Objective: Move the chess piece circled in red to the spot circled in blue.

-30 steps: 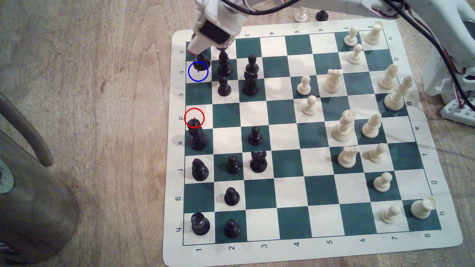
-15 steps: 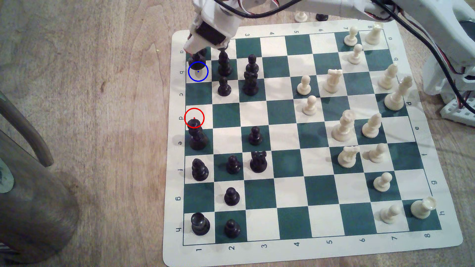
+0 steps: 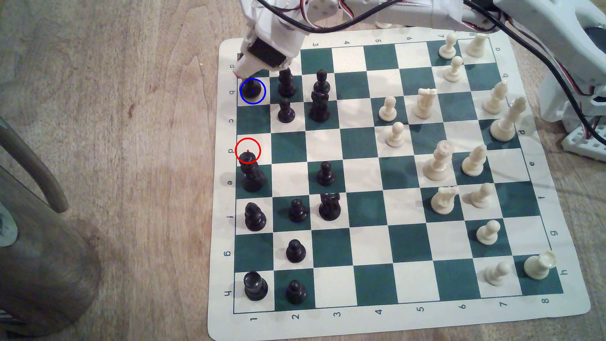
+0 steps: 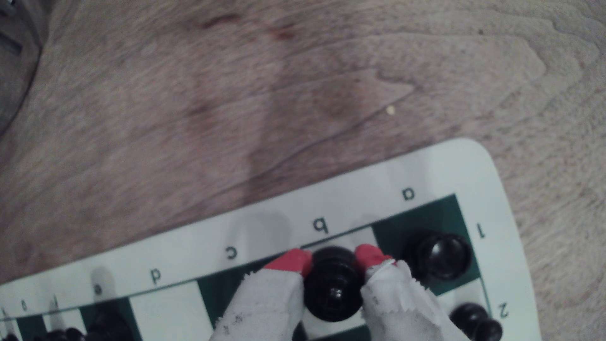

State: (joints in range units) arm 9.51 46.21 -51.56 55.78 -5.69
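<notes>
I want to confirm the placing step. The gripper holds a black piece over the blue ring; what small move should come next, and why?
Probably open the gripper and release. The black piece sits between the red fingertips, and in the exterior view its base fills the blue-ringed square, seemingly resting there. Whether it fully touches the board I cannot tell, so open slowly before lifting.

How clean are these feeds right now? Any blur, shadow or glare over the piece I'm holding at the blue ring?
Exterior view: sharp, warm light, the arm's soft shadow over the held chess piece and the blue ring; the piece shows as a dark blob. Wrist view: soft and slightly blurred, board letters smeared, a small glint on the piece between the red-tipped fingertips of the gripper.
</notes>
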